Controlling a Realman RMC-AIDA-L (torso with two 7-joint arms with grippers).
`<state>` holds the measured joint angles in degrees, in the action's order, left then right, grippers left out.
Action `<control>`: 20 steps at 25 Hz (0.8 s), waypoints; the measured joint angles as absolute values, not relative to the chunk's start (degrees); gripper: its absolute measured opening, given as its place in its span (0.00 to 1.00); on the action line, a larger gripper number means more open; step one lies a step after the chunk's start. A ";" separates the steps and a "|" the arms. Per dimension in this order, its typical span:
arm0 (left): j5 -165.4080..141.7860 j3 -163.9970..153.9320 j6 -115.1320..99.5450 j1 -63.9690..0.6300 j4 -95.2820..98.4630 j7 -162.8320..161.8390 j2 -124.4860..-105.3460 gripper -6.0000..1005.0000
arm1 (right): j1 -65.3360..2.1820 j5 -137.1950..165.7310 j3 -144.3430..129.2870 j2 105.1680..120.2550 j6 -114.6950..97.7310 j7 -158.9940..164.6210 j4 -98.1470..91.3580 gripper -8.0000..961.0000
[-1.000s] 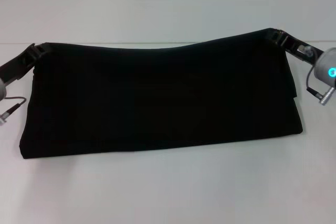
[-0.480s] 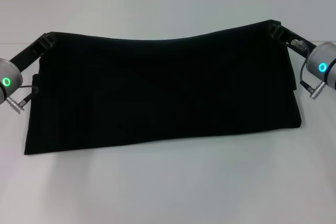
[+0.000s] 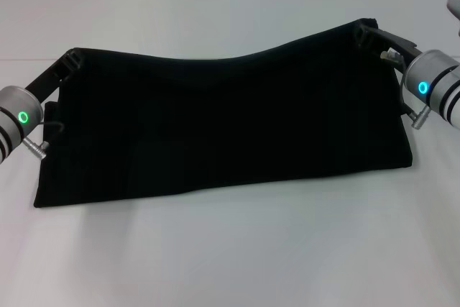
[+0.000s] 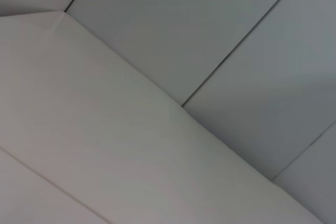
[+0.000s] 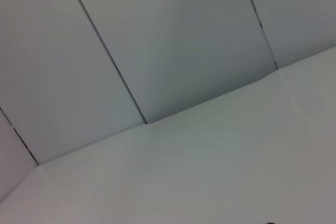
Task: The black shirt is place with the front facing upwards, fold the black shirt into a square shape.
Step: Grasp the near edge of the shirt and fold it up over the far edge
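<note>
The black shirt (image 3: pixel 223 124) shows in the head view as a wide black band of cloth, plain side out, no lettering visible. Its lower edge lies on the white table (image 3: pixel 230 249). Its upper edge is held up and sags in the middle. My left gripper (image 3: pixel 72 57) is shut on the upper left corner of the shirt. My right gripper (image 3: pixel 361 31) is shut on the upper right corner, a little higher. Both wrist views show only the white table and grey wall panels, not the shirt or the fingers.
The white table runs in front of the shirt and behind it. A grey panelled wall (image 4: pixel 220 30) rises at the table's far edge and also shows in the right wrist view (image 5: pixel 173 40).
Both grippers have moved the shirt's upper edge a little, at about the same height. Both wrists have come further into view. The lower edge stays on the table.
</note>
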<state>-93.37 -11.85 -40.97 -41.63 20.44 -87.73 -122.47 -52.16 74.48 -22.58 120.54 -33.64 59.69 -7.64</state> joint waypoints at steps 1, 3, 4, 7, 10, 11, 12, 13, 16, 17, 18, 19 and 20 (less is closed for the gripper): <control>-92.70 -11.79 -40.48 -41.67 20.35 -87.70 -122.57 0.04 | -52.28 73.63 -22.47 120.58 -33.77 58.78 -7.34 0.11; -90.95 -11.70 -40.04 -41.71 20.09 -87.03 -122.80 0.04 | -52.42 71.53 -22.42 120.63 -34.01 56.82 -6.65 0.11; -90.14 -11.69 -40.03 -41.71 19.96 -86.42 -122.90 0.04 | -52.44 70.77 -22.44 120.63 -34.11 56.04 -6.41 0.11; -86.82 -11.66 -40.26 -41.58 19.24 -82.78 -123.16 0.04 | -52.52 69.84 -22.45 120.65 -34.19 54.97 -5.94 0.18; -84.68 -11.65 -40.28 -41.31 18.88 -81.22 -123.38 0.10 | -52.49 69.68 -22.35 120.65 -34.17 55.51 -5.85 0.29; -84.45 -11.63 -40.28 -41.27 18.79 -81.10 -123.40 0.12 | -52.43 69.56 -22.33 120.65 -34.14 55.68 -5.80 0.33; -84.26 -11.60 -40.29 -41.22 18.63 -81.04 -123.43 0.13 | -52.38 69.41 -22.32 120.62 -34.11 55.78 -5.69 0.38; -84.17 -11.60 -40.30 -41.20 18.53 -81.04 -123.43 0.21 | -52.36 69.29 -22.34 120.60 -34.10 55.80 -5.51 0.43; -83.97 -11.62 -40.36 -41.11 18.34 -81.03 -123.43 0.35 | -52.45 69.30 -22.69 120.46 -33.97 55.81 -5.01 0.58; -83.95 -11.66 -40.56 -41.01 18.31 -81.08 -123.42 0.36 | -52.54 69.37 -22.78 120.45 -33.86 55.81 -4.95 0.65; -83.94 -11.72 -40.80 -40.93 18.25 -81.13 -123.42 0.36 | -52.60 69.44 -22.85 120.45 -33.82 55.81 -4.92 0.72; -83.93 -11.78 -41.39 -40.81 18.11 -81.21 -123.41 0.36 | -52.60 69.49 -22.87 120.45 -33.80 55.81 -4.87 0.79; -83.93 -11.85 -42.06 -40.63 17.93 -81.32 -123.41 0.37 | -52.62 69.52 -22.88 120.46 -33.77 55.81 -4.84 0.79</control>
<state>-83.93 -11.85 -42.06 -40.63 17.93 -81.32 -123.41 -52.62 69.52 -22.88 120.46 -33.77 55.81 -4.84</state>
